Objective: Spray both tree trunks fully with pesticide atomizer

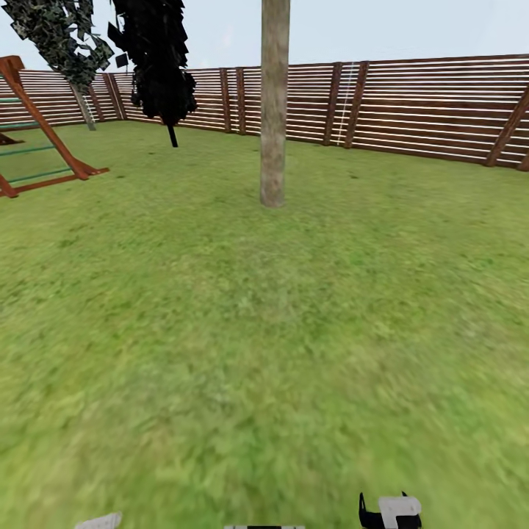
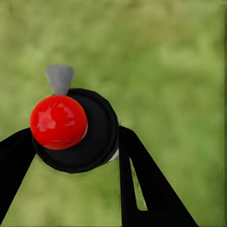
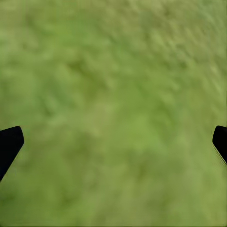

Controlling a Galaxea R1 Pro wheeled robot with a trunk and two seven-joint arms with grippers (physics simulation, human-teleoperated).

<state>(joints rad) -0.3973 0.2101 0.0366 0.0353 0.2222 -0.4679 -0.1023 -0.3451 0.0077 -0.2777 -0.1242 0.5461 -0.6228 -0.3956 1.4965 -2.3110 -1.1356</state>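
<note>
Spanning the ground beneath both grippers, the green grass lawn [image 1: 220,330] is ringed by a brown horizontal-slat wooden fence [image 1: 411,106]. One thick pale grey-beige tree trunk [image 1: 273,110] stands well ahead, its crown cut off. The left gripper [image 2: 78,146] clamps the black-bodied pesticide atomizer with red round cap [image 2: 59,121]; contents hidden. The right gripper [image 3: 113,142] is spread wide, two fingertips [image 3: 9,142] visible.
</note>
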